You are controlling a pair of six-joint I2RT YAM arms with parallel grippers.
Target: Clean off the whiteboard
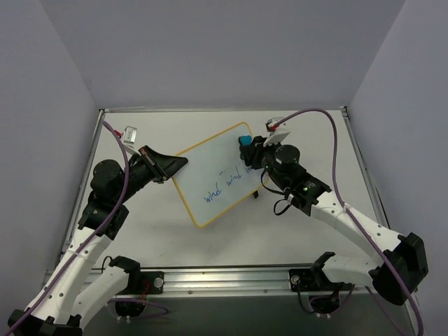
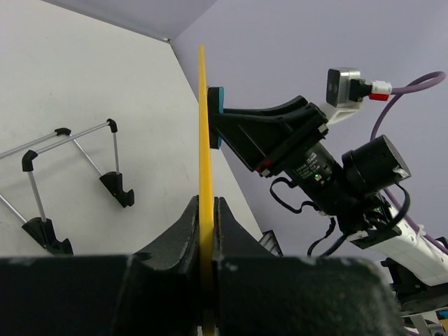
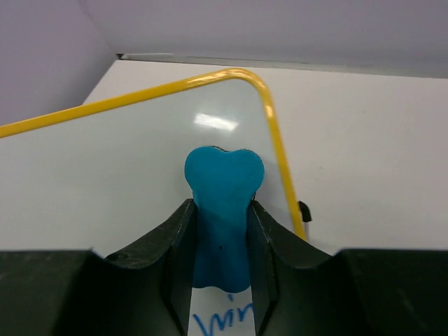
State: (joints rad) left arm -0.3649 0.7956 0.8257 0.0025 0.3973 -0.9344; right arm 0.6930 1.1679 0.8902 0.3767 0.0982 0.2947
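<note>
White table point(image 1: 231, 245), lilac walls behind; the left fingers point(image 2: 187, 231) are clamped on the yellow-framed edge of the one small rectangular whiteboard point(image 1: 210, 164), while the right fingers point(image 3: 175, 238) pinch one blue heart-topped eraser block point(image 3: 222, 189) against its far corner. Its long axis runs diagonally, near-left to far-right. Blue handwriting reads "wind" twice.

Handwriting point(image 1: 225, 183) readable, end hidden behind right hand point(image 1: 250, 147).
</note>
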